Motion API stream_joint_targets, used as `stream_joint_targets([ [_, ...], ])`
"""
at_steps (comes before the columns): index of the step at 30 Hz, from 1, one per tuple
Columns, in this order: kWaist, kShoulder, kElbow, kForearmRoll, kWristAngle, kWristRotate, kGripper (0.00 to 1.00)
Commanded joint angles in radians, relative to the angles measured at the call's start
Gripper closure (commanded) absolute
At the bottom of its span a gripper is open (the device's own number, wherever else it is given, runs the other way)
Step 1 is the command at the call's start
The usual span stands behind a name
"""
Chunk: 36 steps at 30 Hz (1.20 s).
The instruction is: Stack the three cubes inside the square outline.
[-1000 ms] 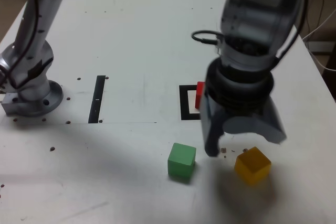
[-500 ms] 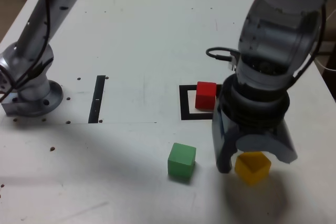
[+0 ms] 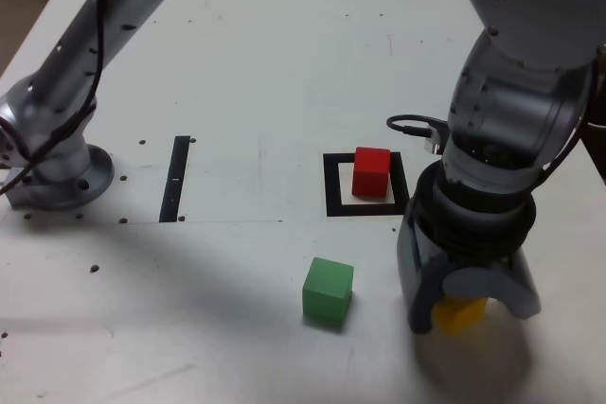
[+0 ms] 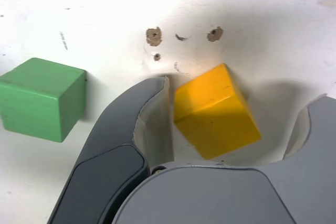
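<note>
The yellow cube [image 4: 215, 111] [image 3: 460, 313] rests on the table between the fingers of my open gripper [image 4: 236, 108] [image 3: 469, 309]. One finger [image 4: 142, 114] is close beside it and the other stands well apart. Near the front of the table lies the green cube [image 3: 328, 291] [image 4: 42, 98], to the exterior view's left of my gripper. The red cube [image 3: 371, 172] sits inside the black square outline [image 3: 336, 186], behind the gripper in the exterior view.
A narrow black strip [image 3: 176, 178] lies on the table toward the exterior view's left, near the arm's base [image 3: 57, 172]. Small screw holes [image 4: 154, 36] dot the table just beyond the yellow cube.
My gripper has moved down and toward the exterior view's right, from beside the yellow cube to straddling it. The red cube, partly hidden before, now shows fully in the outline.
</note>
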State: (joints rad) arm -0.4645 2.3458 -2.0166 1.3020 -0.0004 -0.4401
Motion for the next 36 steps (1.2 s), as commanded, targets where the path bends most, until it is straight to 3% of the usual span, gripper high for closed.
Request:
stream_joint_targets([
  [1, 0.004, 0.006, -0.002, -0.008, 0.001, 0.006, 0.23],
  [7, 0.006, 0.006, 0.002, -0.015, -0.004, 0.008, 0.37],
  [14, 0.007, 0.006, 0.01, -0.025, -0.011, 0.007, 0.42],
  [21, 0.007, 0.001, 0.019, -0.029, -0.011, -0.001, 0.6],
  [28, 0.007, -0.006, 0.033, -0.072, 0.003, -0.002, 0.84],
  [36, 0.007, -0.028, 0.044, -0.079, 0.012, -0.002, 0.85],
])
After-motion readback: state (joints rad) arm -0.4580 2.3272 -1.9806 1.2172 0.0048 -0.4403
